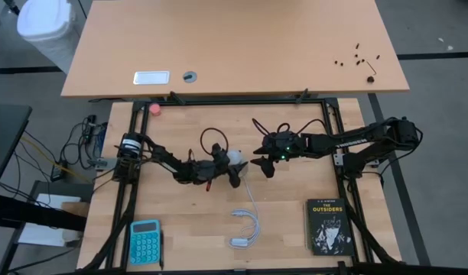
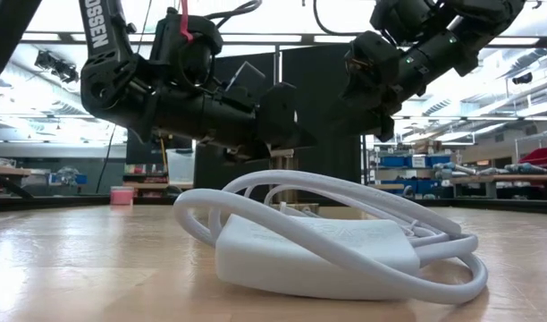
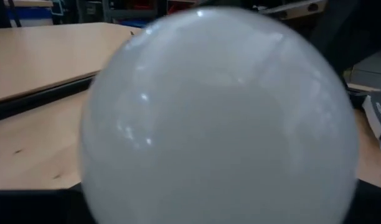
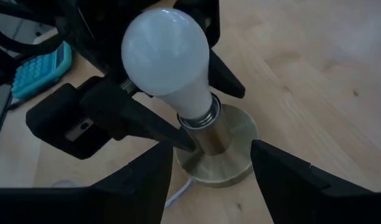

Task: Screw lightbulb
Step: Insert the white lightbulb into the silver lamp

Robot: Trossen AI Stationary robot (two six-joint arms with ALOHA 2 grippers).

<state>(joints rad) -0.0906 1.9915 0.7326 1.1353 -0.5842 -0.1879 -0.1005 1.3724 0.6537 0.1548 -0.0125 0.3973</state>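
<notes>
lightbulb [image 4: 167, 53] seated in brass socket [image 4: 218, 149], between open fingers of left gripper [image 4: 190, 99], right gripper [image 4: 206, 180] open to the right of the lamp

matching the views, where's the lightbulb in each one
high: lightbulb mid-table, at the left gripper.
low: not visible; arms and a white cord block it.
left wrist: fills the picture.
right wrist: upper centre, base in the brass socket.
Shared landmark: left gripper.
</notes>
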